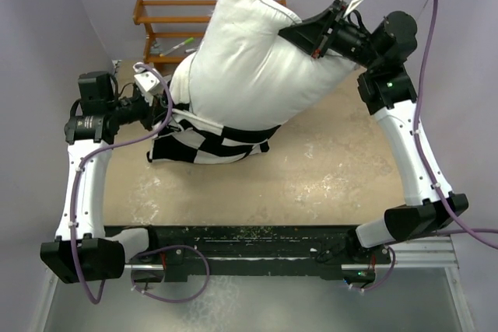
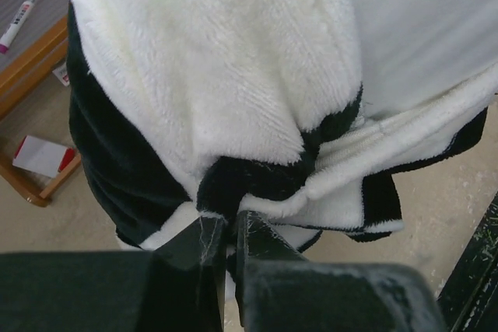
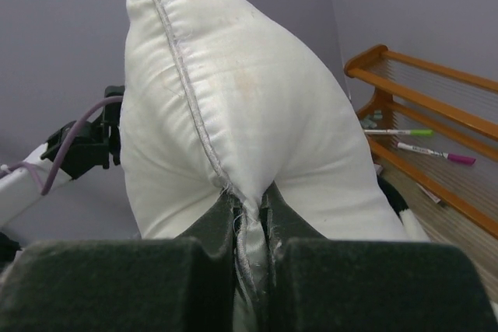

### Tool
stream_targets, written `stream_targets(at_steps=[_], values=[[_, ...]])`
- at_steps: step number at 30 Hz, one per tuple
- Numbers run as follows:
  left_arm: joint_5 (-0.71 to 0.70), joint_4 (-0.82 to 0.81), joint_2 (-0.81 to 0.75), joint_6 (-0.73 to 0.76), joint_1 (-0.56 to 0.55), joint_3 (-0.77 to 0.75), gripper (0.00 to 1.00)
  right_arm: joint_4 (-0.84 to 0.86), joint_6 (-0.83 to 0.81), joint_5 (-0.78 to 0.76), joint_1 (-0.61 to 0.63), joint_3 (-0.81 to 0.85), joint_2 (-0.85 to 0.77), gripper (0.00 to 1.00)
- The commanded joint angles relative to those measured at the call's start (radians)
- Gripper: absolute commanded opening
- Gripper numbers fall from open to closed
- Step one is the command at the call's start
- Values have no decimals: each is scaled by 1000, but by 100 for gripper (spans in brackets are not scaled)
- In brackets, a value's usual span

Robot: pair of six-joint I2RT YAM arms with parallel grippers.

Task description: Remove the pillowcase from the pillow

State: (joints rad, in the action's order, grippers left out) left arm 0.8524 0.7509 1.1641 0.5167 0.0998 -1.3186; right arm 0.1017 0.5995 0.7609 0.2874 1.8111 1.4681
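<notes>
Left pincer (image 2: 231, 227), lower centre, pinching fleecy black-and-white checkered pillowcase (image 2: 117, 153) hem | right pincer (image 3: 249, 204) clamped on plump white pillow (image 3: 272, 114) seam | cover soft, light, likely clingy; grip bunched hem

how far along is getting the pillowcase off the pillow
Mostly done: the pillow is almost wholly bare, with the pillowcase bunched around its lower end only. In hand: the right end effector is shut on the pillow's seam, and the left end effector pinches the pillowcase's edge. Left: pull the two apart until the last of the pillow slips out.
</notes>
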Motion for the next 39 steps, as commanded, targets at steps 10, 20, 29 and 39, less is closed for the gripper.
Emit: stream_targets(at_steps=[10, 20, 29, 39], values=[[-199, 25, 131, 249, 177, 189, 0, 774, 639, 41, -318, -186, -100, 0], [-229, 71, 107, 378, 212, 316, 4, 776, 670, 11, -335, -173, -98, 0], [186, 546, 173, 281, 210, -409, 99, 388, 308, -92, -149, -64, -96, 0], [362, -55, 117, -493, 143, -663, 99, 106, 9, -295, 173, 31, 4, 0]])
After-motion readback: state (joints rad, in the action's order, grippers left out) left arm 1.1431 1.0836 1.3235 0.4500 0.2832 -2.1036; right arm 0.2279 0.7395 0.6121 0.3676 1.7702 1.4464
